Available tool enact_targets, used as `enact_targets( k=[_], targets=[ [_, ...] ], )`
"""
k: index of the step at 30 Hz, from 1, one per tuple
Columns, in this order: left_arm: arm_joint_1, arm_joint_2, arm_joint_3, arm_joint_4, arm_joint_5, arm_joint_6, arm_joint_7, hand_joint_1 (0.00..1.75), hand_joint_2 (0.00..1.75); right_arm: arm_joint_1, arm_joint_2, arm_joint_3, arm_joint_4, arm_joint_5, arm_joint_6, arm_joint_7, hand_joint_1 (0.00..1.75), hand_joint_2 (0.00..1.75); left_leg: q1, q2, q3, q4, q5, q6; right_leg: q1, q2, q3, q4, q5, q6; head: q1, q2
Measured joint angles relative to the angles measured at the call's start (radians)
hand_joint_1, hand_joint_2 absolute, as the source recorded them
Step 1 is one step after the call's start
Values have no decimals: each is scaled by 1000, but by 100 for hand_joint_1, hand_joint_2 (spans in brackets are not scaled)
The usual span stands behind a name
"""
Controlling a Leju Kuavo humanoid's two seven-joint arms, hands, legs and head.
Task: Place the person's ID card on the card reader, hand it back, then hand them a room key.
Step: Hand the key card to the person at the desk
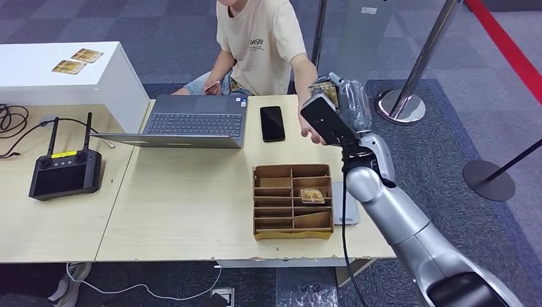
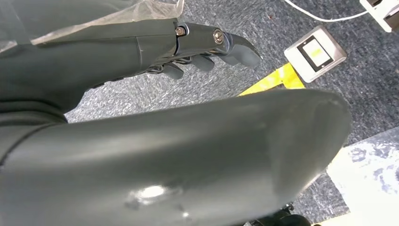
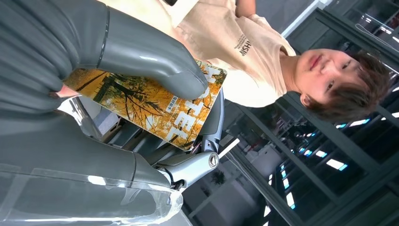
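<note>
My right hand (image 1: 337,110) is raised above the table's far right edge, in front of a seated person in a beige T-shirt (image 1: 262,45). It pinches a yellow-orange patterned card (image 1: 326,89) between thumb and fingers. In the right wrist view the thumb (image 3: 155,61) presses on the card (image 3: 160,110). The person's hand (image 1: 311,133) reaches out just under my hand. A grey flat card reader (image 1: 346,206) lies beside a cardboard divider box (image 1: 275,224) that holds one more card (image 1: 311,195). My left hand (image 2: 207,49) hangs over the floor, holding nothing.
An open laptop (image 1: 192,121) and a black phone (image 1: 272,123) lie at the table's far side. A black remote controller (image 1: 64,171) sits at the left. A white box (image 1: 96,83) carries two cards. Stanchion bases (image 1: 401,105) stand on the right floor.
</note>
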Motion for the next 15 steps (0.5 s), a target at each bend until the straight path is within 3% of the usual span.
enact_targets(
  k=[2, 4, 6, 15],
  targets=[
    [1, 0, 0, 0, -1, 2, 0, 0, 0, 5, -2, 4, 4, 2, -2, 0, 95, 175, 0, 0, 0, 0, 0, 0, 0, 0, 0, 0, 0, 0, 0, 0],
    [0, 0, 0, 0, -3, 3, 1, 0, 0, 9, -5, 6, 11, 1, -6, 0, 8, 87, 0, 0, 0, 0, 0, 0, 0, 0, 0, 0, 0, 0, 0, 0],
    [-1, 0, 0, 0, -5, 4, 2, 0, 0, 15, -6, 6, 17, -3, -16, 0, 0, 0, 0, 0, 0, 0, 0, 0, 0, 0, 0, 0, 0, 0, 0, 0],
    [12, 14, 0, 0, -9, -26, -7, 0, 0, 52, -21, -8, 24, -25, -63, -31, 0, 0, 0, 0, 0, 0, 0, 0, 0, 0, 0, 0, 0, 0, 0, 0]
  ],
)
